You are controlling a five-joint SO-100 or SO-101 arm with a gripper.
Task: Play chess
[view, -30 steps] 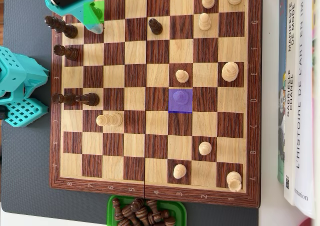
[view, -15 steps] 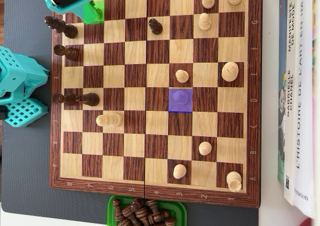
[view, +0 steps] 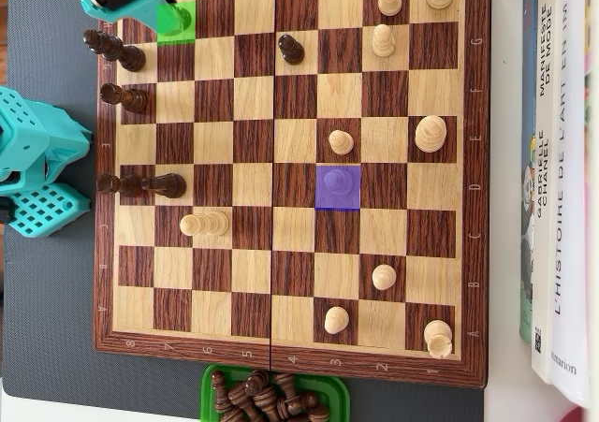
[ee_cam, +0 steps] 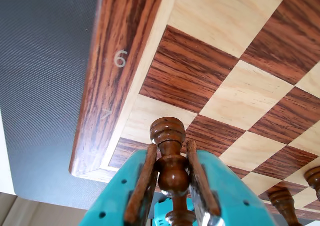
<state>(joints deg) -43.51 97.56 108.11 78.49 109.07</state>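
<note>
Your gripper (ee_cam: 172, 186) is clamped on a dark chess piece (ee_cam: 169, 151), the two wood-lined fingers (ee_cam: 142, 183) pinching its narrow waist just under the rounded head, so the knob above acts as a stop against slipping. In the wrist view the piece stands upright between the jaws, with its lower stem and foot in view just past the fingertips, though you cannot tell whether its foot touches the chessboard (view: 477, 188) or hangs just above it.

In the overhead view the gripper (view: 150, 1) sits at the board's upper-left corner, right at the green-marked square (view: 178, 24), which looks like the pick-up square. The purple-marked square (view: 338, 187) lies near the board's middle, well apart from the gripper, and is probably your target; it appears to hold a small piece under the tint, though that is hard to read.

Other dark pieces stand along the board's left edge, just below the gripper, so lift clear before you travel. Captured dark pieces fill the green tray (view: 213, 385) at the board's bottom edge.
</note>
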